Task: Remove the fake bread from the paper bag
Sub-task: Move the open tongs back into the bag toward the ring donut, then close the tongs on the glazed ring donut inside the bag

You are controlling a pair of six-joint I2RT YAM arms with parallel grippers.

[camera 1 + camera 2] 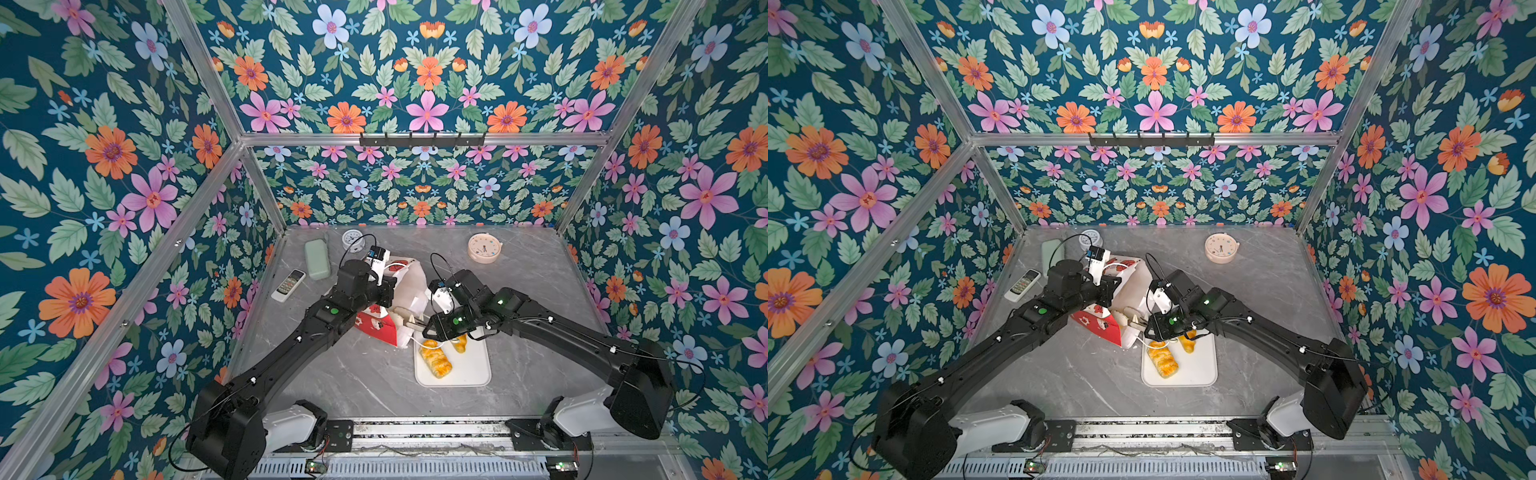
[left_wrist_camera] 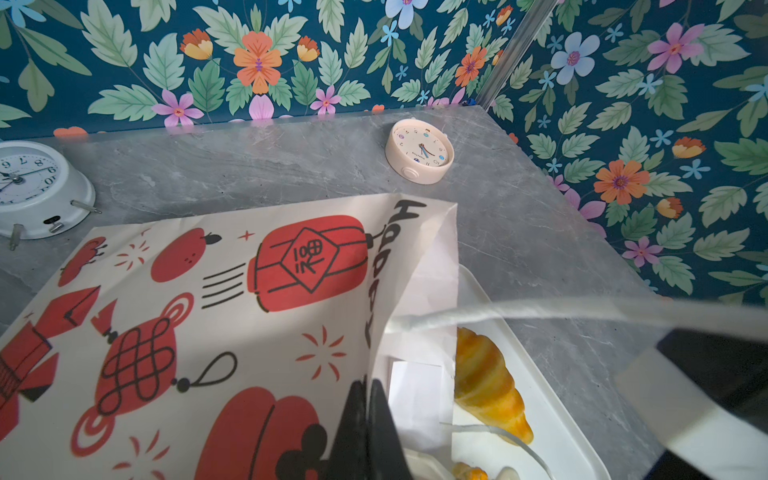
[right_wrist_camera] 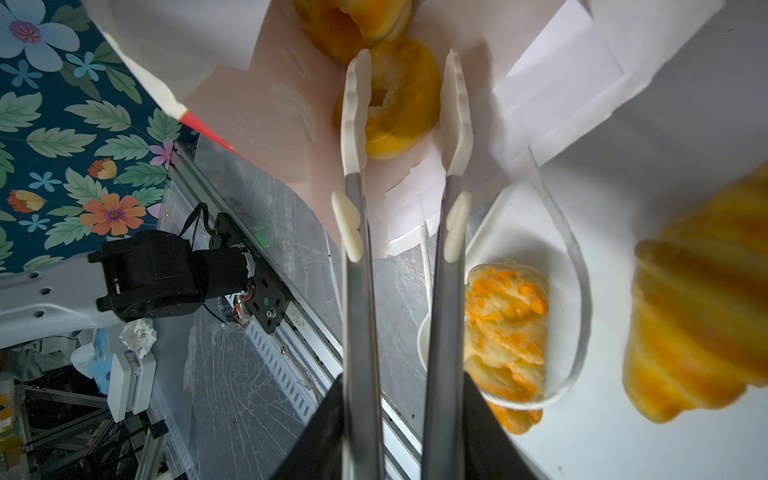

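The paper bag (image 1: 409, 282) (image 1: 1133, 282) (image 2: 208, 311), white with red prints, lies tipped with its mouth towards a white tray (image 1: 469, 370). My left gripper (image 2: 365, 384) is shut on the rim of the bag's mouth. My right gripper (image 3: 401, 382) (image 1: 428, 330) is shut on metal tongs (image 3: 357, 291). Their white tips (image 3: 455, 116) reach into the bag and stand apart on either side of a ring bagel (image 3: 405, 104). More fake bread (image 3: 353, 20) lies deeper inside. A braided roll (image 1: 435, 358) (image 3: 505, 324) and a croissant (image 1: 459, 343) (image 2: 486, 382) rest on the tray.
At the back of the grey table stand a pink clock (image 1: 483, 248) and a white clock (image 1: 353, 240). A green case (image 1: 317, 259) and a remote (image 1: 288, 285) lie at the back left. A bag handle cord (image 3: 577, 257) loops over the braided roll.
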